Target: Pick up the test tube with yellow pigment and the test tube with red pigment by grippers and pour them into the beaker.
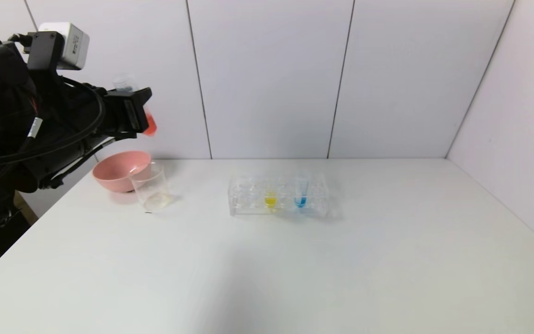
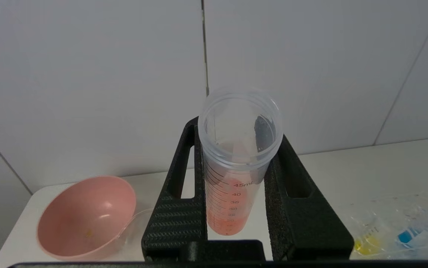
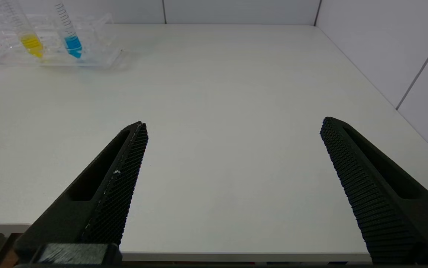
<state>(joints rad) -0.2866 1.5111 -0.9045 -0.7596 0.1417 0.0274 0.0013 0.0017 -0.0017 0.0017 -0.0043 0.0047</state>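
Note:
My left gripper (image 1: 133, 111) is raised high above the table's far left, over the beaker (image 1: 152, 188). It is shut on the test tube with red pigment (image 1: 149, 124), which stands roughly upright in the left wrist view (image 2: 232, 193), its open mouth between the fingertips and the red liquid at its bottom. The test tube with yellow pigment (image 1: 270, 199) stands in the clear rack (image 1: 248, 197) at mid-table and also shows in the right wrist view (image 3: 31, 42). My right gripper (image 3: 233, 123) is open over the table's near edge, with nothing between its fingers.
A pink bowl (image 1: 120, 170) sits just behind the beaker, touching or almost touching it. A tube with blue liquid (image 1: 300, 197) stands in the rack beside the yellow one. White wall panels close off the back and the right side.

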